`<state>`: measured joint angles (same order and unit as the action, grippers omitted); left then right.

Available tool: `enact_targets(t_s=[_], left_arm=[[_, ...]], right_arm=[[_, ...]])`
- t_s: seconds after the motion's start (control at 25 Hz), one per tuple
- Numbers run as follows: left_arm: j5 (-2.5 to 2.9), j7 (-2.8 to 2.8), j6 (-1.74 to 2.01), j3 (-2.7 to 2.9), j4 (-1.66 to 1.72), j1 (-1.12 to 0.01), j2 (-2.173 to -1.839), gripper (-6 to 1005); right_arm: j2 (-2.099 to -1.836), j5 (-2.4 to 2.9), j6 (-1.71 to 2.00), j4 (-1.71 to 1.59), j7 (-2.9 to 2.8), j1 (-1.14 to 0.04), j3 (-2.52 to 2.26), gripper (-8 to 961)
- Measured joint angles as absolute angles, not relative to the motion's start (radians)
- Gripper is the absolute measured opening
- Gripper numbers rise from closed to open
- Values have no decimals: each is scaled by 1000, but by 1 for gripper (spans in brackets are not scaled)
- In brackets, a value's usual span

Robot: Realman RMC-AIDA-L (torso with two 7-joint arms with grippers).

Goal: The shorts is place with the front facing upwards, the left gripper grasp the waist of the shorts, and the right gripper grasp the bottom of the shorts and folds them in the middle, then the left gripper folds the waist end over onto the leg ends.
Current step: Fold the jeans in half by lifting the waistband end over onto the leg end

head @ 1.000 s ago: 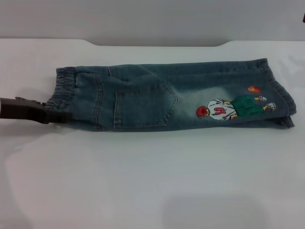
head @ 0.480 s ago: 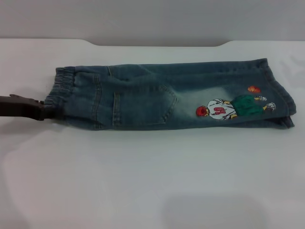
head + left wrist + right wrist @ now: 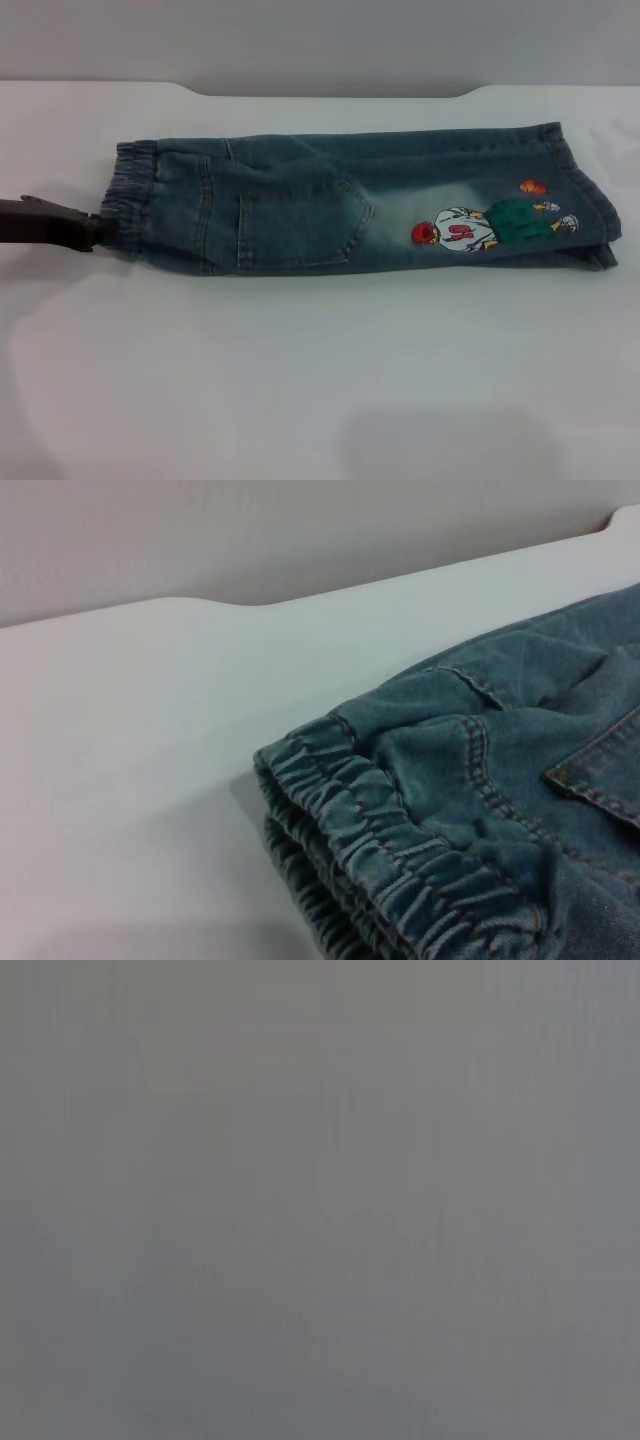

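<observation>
White bench (image 3: 300,380) takes up most of my head view. The shorts (image 3: 400,200) lie flat on it, already folded lengthwise, back side up with the patch pocket (image 3: 300,225) and cartoon embroidery (image 3: 480,225) showing. They stretch away from my left pincer (image 3: 100,232), waist of the shorts (image 3: 135,190) nearest it, leg ends (image 3: 585,200) farthest. My left pincer sits at the waist's near corner; its tips blend into the dark denim, so I can't tell if it's pinching or not. My left wrist view shows the ruffled elastic, doubled in layers. Right pincer isn't visible anywhere; its wrist view is blank grey.
</observation>
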<state>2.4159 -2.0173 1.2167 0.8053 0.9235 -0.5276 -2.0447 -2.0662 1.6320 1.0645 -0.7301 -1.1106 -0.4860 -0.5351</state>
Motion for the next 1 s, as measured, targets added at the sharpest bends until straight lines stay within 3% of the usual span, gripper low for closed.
enact_targets(t_s=[0.24, 1.0], left_arm=[[2416, -2016, 1220, 805, 927, -526, -2045, 41], [2198, -2060, 1436, 925, 1213, -522, -2055, 56]], right_arm=[[-2066, 1632, 1065, -727, -1111, -485, -535, 336], [-2071, 1632, 1064, -598, -1047, -531, -599, 336]])
